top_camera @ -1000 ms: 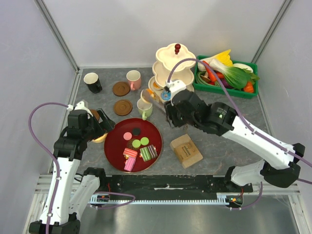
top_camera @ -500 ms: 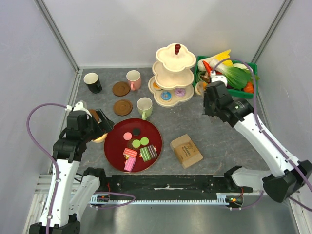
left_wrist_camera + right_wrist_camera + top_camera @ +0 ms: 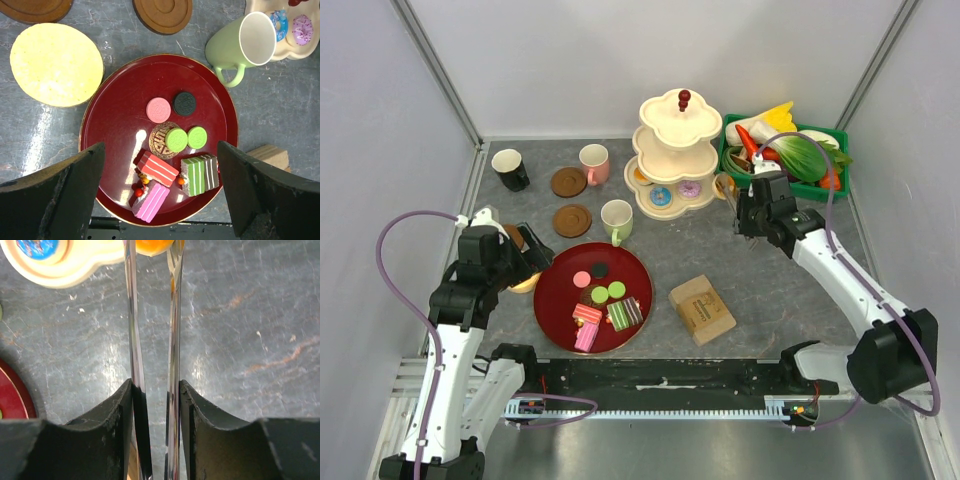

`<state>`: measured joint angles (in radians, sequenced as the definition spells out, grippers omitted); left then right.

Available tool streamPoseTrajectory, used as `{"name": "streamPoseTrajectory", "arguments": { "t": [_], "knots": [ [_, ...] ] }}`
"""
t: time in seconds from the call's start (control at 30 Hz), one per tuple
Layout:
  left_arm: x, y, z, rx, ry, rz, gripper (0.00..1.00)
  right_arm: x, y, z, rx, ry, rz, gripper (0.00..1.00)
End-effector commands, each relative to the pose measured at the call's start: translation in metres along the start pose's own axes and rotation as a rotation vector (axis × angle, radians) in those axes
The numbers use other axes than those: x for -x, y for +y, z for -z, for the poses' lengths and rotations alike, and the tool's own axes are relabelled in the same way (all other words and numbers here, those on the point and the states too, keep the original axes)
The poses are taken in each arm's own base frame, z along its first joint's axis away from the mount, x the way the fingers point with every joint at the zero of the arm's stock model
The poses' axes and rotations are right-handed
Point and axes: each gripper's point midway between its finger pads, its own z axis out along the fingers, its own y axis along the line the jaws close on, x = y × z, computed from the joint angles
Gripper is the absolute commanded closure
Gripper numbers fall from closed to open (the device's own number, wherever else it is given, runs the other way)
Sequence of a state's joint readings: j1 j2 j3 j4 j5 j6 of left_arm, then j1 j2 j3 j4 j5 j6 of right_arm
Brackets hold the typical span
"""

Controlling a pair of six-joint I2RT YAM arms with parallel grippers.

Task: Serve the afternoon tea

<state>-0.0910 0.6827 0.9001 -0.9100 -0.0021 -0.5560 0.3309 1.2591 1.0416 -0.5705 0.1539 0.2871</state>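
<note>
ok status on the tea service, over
Left gripper open above the red tray. Right gripper shut on metal tongs, orange pastry between their tips beside the tiered stand. Pale-green mug sits between tray and stand.

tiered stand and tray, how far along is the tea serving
Done: a blue donut and a lilac donut sit on the bottom tier of the tiered stand. In hand: the right tool squeezes tongs on an orange piece by the stand. Left: macarons and cake slices on the red tray; mugs off the coasters; left tool open.
</note>
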Motion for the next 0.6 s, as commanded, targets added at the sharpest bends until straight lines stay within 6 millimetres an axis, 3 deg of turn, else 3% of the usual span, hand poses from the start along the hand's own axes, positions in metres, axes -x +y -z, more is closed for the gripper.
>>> {"name": "streamPoseTrajectory", "arguments": {
  "t": [0.0, 0.57],
  "knots": [
    [0.018, -0.003, 0.006, -0.003, -0.063, -0.047, 0.02, 0.036, 0.019, -0.015, 0.083, -0.131, 0.03, 0.57],
    [0.015, 0.0, 0.004, 0.007, -0.057, -0.052, 0.02, 0.037, 0.029, -0.051, 0.102, -0.13, 0.007, 0.56]
  ]
}}
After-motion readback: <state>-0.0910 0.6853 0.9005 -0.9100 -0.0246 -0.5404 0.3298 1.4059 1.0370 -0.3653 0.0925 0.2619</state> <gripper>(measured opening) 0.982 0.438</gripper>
